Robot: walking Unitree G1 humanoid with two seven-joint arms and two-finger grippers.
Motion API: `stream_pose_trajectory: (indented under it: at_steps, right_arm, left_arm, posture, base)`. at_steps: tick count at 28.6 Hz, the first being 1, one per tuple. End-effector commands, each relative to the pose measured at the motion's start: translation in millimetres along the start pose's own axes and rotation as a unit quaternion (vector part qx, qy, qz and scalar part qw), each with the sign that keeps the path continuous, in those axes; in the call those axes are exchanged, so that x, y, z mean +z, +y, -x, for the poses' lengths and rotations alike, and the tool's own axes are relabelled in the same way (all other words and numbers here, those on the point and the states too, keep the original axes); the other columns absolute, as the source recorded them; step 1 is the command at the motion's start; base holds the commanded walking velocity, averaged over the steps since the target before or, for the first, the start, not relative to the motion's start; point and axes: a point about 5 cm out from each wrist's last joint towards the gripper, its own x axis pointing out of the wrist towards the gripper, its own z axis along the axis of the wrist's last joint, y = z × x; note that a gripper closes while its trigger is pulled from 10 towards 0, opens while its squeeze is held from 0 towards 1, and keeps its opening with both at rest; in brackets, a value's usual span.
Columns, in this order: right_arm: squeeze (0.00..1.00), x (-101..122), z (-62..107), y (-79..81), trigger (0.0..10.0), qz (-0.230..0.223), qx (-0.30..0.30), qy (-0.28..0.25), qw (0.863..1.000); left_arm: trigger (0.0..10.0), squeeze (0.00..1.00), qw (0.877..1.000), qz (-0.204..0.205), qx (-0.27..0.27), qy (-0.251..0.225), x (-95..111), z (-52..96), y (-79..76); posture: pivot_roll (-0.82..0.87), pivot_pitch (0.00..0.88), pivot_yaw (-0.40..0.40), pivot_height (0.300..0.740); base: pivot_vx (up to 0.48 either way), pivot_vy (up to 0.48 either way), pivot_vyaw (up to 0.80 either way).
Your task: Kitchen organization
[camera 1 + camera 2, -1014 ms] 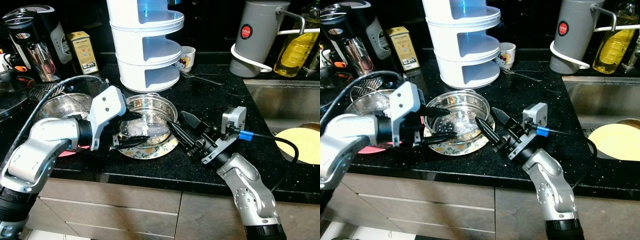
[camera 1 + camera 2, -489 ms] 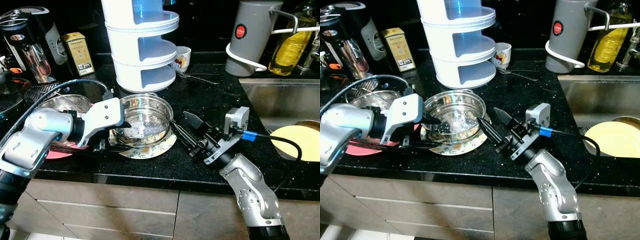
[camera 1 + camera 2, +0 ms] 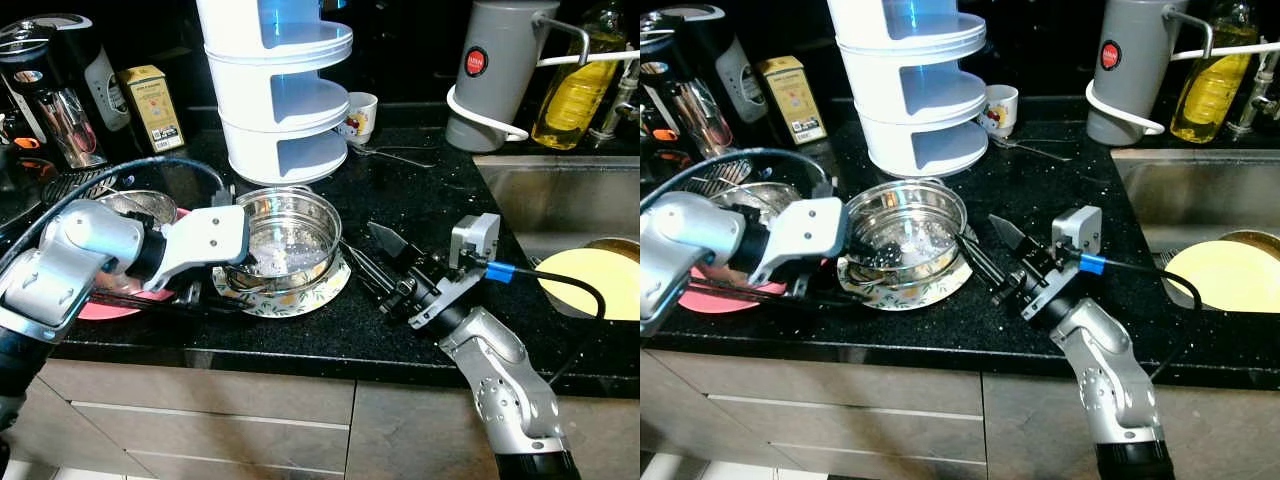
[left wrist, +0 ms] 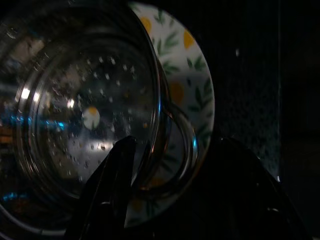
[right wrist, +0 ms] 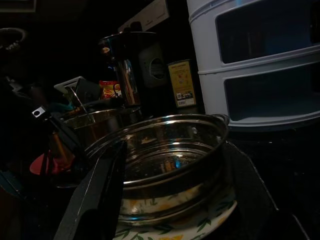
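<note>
While the steel steamer pot point(image 3: 285, 237) sits on the floral plate point(image 3: 320, 293) mid-worktop, the left pincer point(image 4: 165, 165) seemingly straddles its rim handle; the right pincer point(image 3: 368, 262), spread wide, should steady the opposite side.

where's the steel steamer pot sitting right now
The perforated steel steamer pot sits on a leaf-patterned plate at the counter's front, left of centre, just before the white three-tier rack.
</note>
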Motion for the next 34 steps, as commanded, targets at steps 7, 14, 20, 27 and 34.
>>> stream_pose_trajectory:
  at_steps: [7,14,20,27,34]
  right_arm:
    - [0.00,-5.0,3.6,-0.2,10.0,-0.006,-0.008,0.012,1.000]
    - [0.00,-5.5,3.6,0.4,10.0,-0.006,-0.008,0.013,1.000]
    - [0.00,-5.7,3.5,0.3,10.0,-0.006,-0.009,0.014,1.000]
    - [0.00,-6.4,4.2,0.3,10.0,-0.005,-0.011,0.016,1.000]
    - [0.00,-8.5,7.3,4.9,10.0,-0.009,0.009,0.029,1.000]
  left_arm:
    - [10.0,0.00,0.999,-0.017,0.017,0.024,-1.0,10.8,8.7]
    - [10.0,0.00,0.999,-0.035,0.015,0.029,6.4,20.9,12.2]
    - [10.0,0.00,0.996,-0.027,-0.008,0.085,-8.0,35.4,12.4]
    - [10.0,0.00,0.993,-0.030,0.004,0.112,-18.5,38.2,20.2]
    - [10.0,0.00,0.994,-0.056,0.014,0.094,-14.1,29.6,32.3]
  posture:
    - [-0.08,0.000,0.038,0.740]
    - [-0.08,0.000,0.038,0.740]
    - [-0.08,0.000,0.038,0.740]
    - [-0.08,0.000,0.041,0.740]
    - [-0.10,0.000,0.042,0.740]
  base:
    - [0.000,0.000,0.00]
    - [0.000,0.000,0.00]
    - [0.000,0.000,0.00]
    - [0.000,0.000,0.00]
    - [0.000,0.000,0.00]
